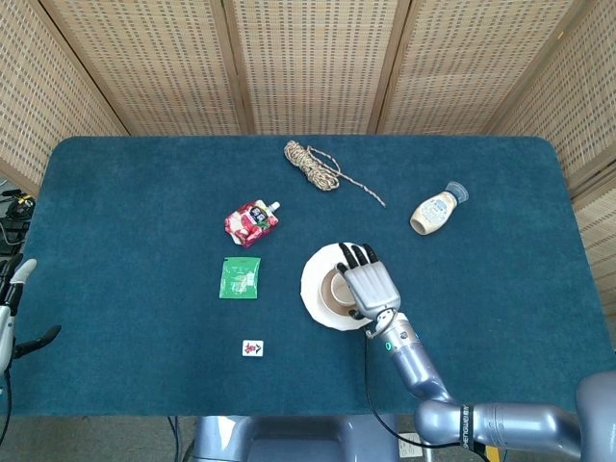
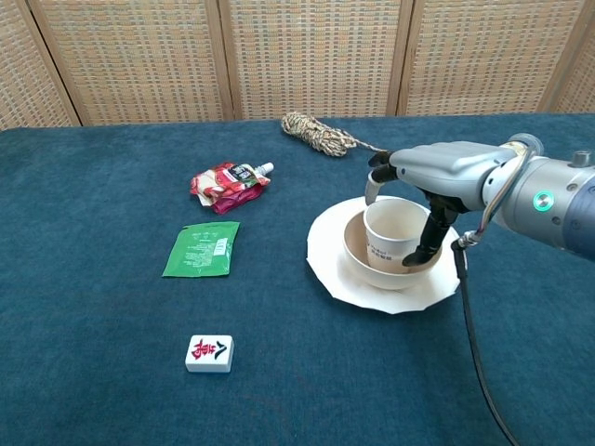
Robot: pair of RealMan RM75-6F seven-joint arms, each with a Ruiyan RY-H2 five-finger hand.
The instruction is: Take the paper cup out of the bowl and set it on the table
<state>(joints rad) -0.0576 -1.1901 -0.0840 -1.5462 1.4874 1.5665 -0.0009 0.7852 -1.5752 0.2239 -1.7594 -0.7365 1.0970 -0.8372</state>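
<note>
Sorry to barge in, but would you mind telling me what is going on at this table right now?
The robot's right hand is over the paper cup, fingers down around it; a firm grip cannot be confirmed. The cup stands in a bowl on a white plate. The left hand hangs at the table's edge, holding nothing. A rope, a bottle and packets lie untouched.

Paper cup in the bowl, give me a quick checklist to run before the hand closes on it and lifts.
1. Paper cup upright in bowl: ok.
2. Right hand over the cup, thumb down beside it: ok.
3. Fingers firmly on the cup wall: cannot tell.
4. Bowl seated on the white plate: ok.
5. Bare table nearby for setting down: ok.
6. Left hand at the table edge, away from the cup: ok.
</note>
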